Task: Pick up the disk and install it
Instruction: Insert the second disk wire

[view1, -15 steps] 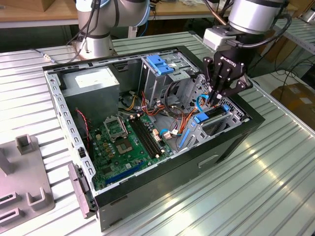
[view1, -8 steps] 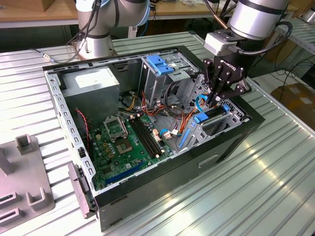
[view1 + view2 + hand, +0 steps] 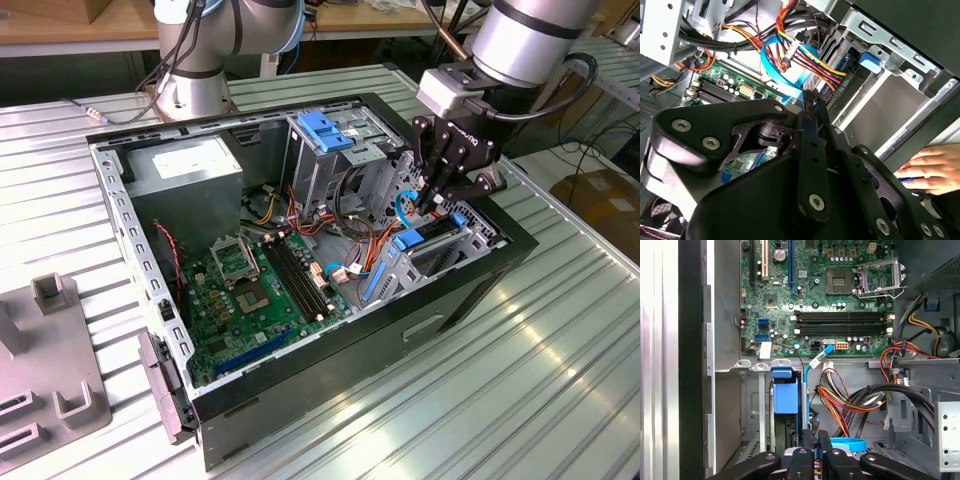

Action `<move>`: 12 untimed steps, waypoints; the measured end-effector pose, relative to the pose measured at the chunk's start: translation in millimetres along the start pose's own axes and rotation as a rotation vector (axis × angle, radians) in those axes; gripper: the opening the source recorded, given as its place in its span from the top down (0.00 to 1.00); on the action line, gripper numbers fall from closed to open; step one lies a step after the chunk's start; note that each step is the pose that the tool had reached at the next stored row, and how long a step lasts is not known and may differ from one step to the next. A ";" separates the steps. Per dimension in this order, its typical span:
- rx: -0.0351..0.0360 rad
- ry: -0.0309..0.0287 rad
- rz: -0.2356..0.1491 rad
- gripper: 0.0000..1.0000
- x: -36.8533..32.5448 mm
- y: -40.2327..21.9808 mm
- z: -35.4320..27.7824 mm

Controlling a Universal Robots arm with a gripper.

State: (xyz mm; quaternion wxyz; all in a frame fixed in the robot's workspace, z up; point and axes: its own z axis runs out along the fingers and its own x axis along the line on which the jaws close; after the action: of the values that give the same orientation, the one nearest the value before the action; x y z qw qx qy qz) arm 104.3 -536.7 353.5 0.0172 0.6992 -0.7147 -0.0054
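You had a crowded case to work in. Starting at the exterior view's left, the grey fixture block (image 3: 45,370) sat on the slatted table (image 3: 560,370), well apart from the open computer case (image 3: 300,400); inside, the power-supply box (image 3: 190,170) and the motherboard (image 3: 255,290) filled the left half, leaving open room only above them. Further right, the metal drive cage with its blue latch (image 3: 322,130) stood upright, and bundled cables (image 3: 350,250) lay between it and the bay at the case's right wall. There the gripper (image 3: 436,205) hung low, with its fingers (image 3: 810,447) drawn narrow, nearly together, and they pinched the blue cable. The disk (image 3: 432,238) sat on edge in that bay just below the gripper, its blue bracket (image 3: 785,395) showing and the case wall close beside it. In the second wrist view a hand (image 3: 932,172) rested outside the case.
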 end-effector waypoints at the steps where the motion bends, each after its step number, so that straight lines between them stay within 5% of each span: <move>1: 0.0000 0.0001 0.000 0.84 1.5 -0.1 0.1; 12: 0.0000 -0.0001 0.000 0.84 12.0 -0.4 3.3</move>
State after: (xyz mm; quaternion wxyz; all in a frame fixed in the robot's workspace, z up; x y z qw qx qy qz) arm 104.3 -548.8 350.4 0.0172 0.6992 -0.7147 -0.0054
